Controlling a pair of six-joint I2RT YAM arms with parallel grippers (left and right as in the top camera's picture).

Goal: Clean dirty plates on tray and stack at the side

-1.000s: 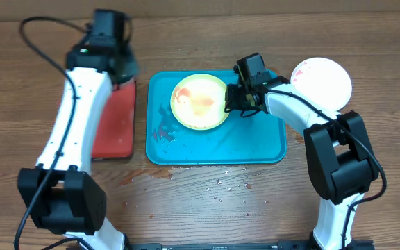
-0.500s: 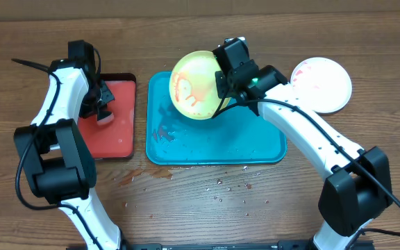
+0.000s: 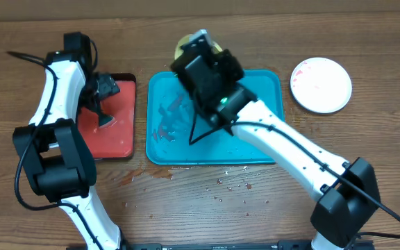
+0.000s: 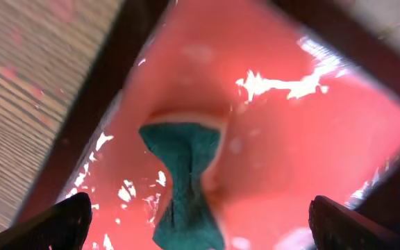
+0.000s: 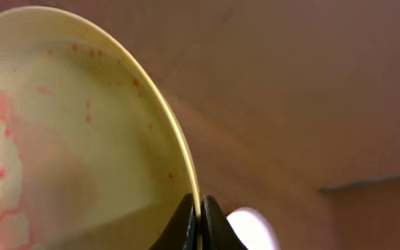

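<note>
While your right tool [image 5: 200, 208] pinches its rim, the smeared yellow-green round plastic plate [image 5: 68, 139] is held up near the teal rectangular tray's [image 3: 255, 149] far edge. Your left tool [image 4: 203, 226] stands wide open over a green sponge [image 4: 182, 167] on the red tray [image 3: 113, 135].

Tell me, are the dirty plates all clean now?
Not yet. Nothing looks finished: the white plate beside the blue tray has pink smears. In hand: the right gripper pinches the yellow plate, smeared red, held up in the air. The left gripper hangs open over the sponge in the red tray. Left: wiping and stacking both.
</note>
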